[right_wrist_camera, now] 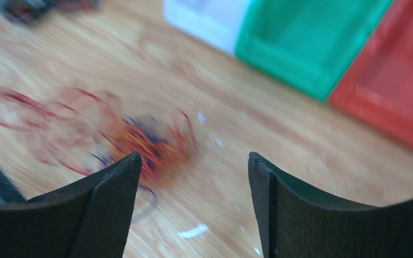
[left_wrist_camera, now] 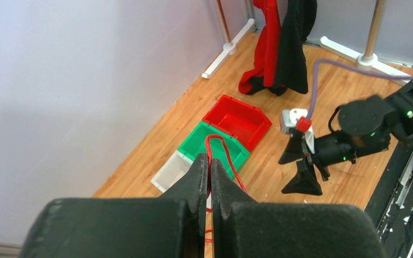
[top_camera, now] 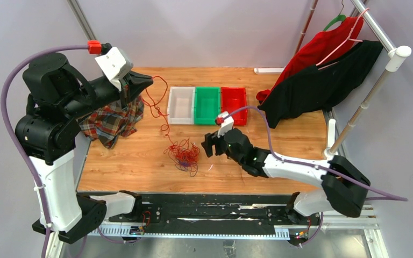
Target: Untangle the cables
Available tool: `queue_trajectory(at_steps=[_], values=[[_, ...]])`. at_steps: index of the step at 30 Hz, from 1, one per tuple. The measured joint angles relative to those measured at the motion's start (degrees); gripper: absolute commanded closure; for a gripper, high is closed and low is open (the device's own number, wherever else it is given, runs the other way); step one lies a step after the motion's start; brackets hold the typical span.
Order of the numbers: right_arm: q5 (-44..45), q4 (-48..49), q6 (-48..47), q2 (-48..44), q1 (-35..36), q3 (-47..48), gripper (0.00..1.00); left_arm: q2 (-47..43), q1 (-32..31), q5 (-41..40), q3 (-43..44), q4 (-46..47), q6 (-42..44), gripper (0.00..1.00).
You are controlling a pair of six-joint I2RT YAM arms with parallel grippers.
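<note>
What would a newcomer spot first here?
The red-orange knot of cables mid-table, with one red strand running up to the raised left gripper, shut on it. The right gripper hovers open beside the knot, and white, green and red bins line the back.

Left fingers [left_wrist_camera: 196,185] pressed together, high; right fingers [right_wrist_camera: 110,209] spread apart, low.

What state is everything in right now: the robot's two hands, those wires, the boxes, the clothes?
Left gripper: raised, jaws shut on a red cable.
Right gripper: low, jaws open, empty.
Cables: tangled heap, one red strand held up.
White bin: empty.
Green bin: empty.
Red bin: empty.
Plaid cloth: crumpled.
Red garment: hanging.
Black garment: hanging.
</note>
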Motion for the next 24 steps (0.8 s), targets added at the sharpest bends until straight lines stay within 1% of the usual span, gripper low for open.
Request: queue_trajectory(at_steps=[3, 5, 8, 10, 14, 18, 24], values=[[-1.8, -0.9, -2.7, -3.1, 2.1, 6.3, 0.26, 0.0, 0.0, 0.0, -0.2, 0.0, 0.1, 1.0], [-4.0, -0.8, -4.3, -3.6, 4.1, 11.0, 0.26, 0.0, 0.0, 0.0, -0.3, 0.0, 0.2, 1.0], [-7.7, 0.1, -5.9, -1.7, 7.3, 19.0, 0.26, 0.0, 0.0, 0.0, -0.3, 0.0, 0.2, 1.0], [-9.4, 1.4, -6.1, 0.3, 8.2, 21.7, 0.27, 0.0, 0.0, 0.7, -0.3, 0.0, 0.1, 1.0], [-12.1, 2.6, -5.9, 5.5, 8.2, 23.5, 0.31, 0.2, 0.0, 3.0, 0.0, -0.1, -0.7, 1.0], [-14.1, 2.1, -5.4, 11.6, 8.2, 23.8, 0.35, 1.5, 0.0, 3.8, 2.9, -0.1, -1.8, 1.0], [-16.1, 1.6, -4.0, 15.4, 7.6, 23.9, 0.49, 3.0, 0.0, 4.2, 7.5, 1.0, -4.1, 1.0]])
